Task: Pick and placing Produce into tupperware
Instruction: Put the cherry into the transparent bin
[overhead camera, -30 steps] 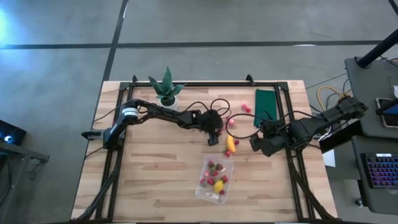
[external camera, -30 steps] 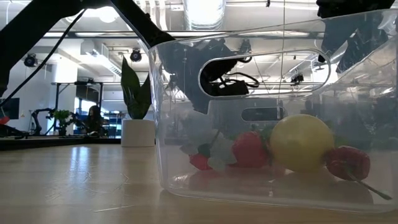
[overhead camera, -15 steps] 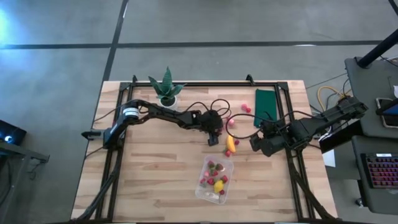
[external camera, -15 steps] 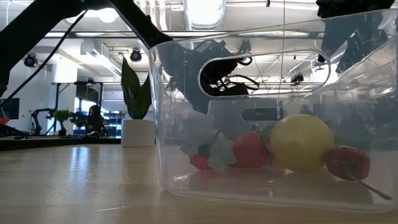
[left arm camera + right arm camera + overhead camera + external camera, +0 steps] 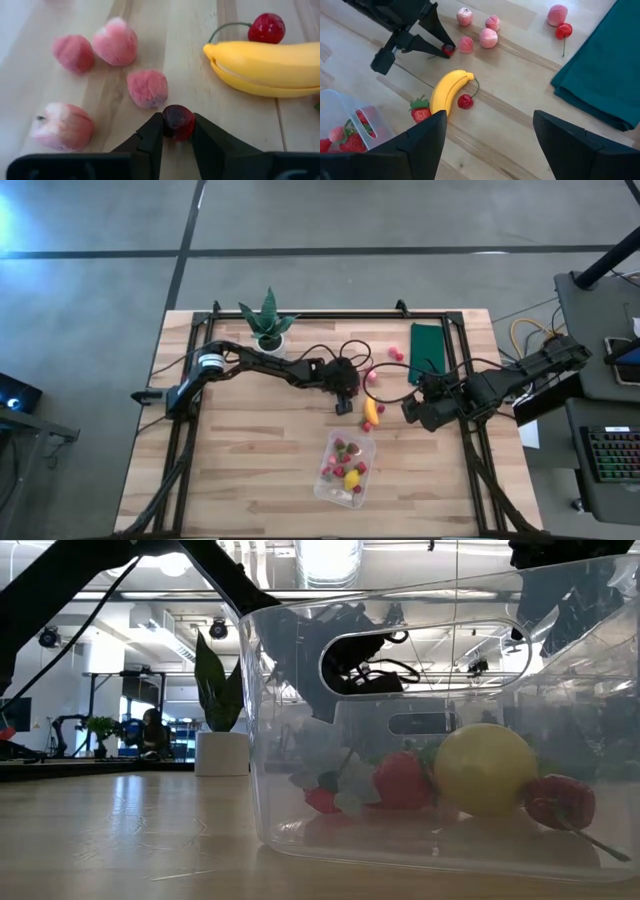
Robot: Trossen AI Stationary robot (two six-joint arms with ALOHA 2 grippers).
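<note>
So, I see the tupperware (image 5: 345, 469) holding strawberries and a lemon (image 5: 485, 770); the banana (image 5: 448, 91) (lying flat) points toward it. Left gripper (image 5: 177, 131) pinches a dark cherry (image 5: 177, 121); right gripper (image 5: 487, 137) gapes empty.

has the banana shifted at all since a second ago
No. In the high view the banana lies at the same spot between the tupperware and the green cloth as before.

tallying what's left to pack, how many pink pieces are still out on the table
5: four pink pieces clustered beside the left end effector, one near the green cloth. Others may be hidden.
</note>
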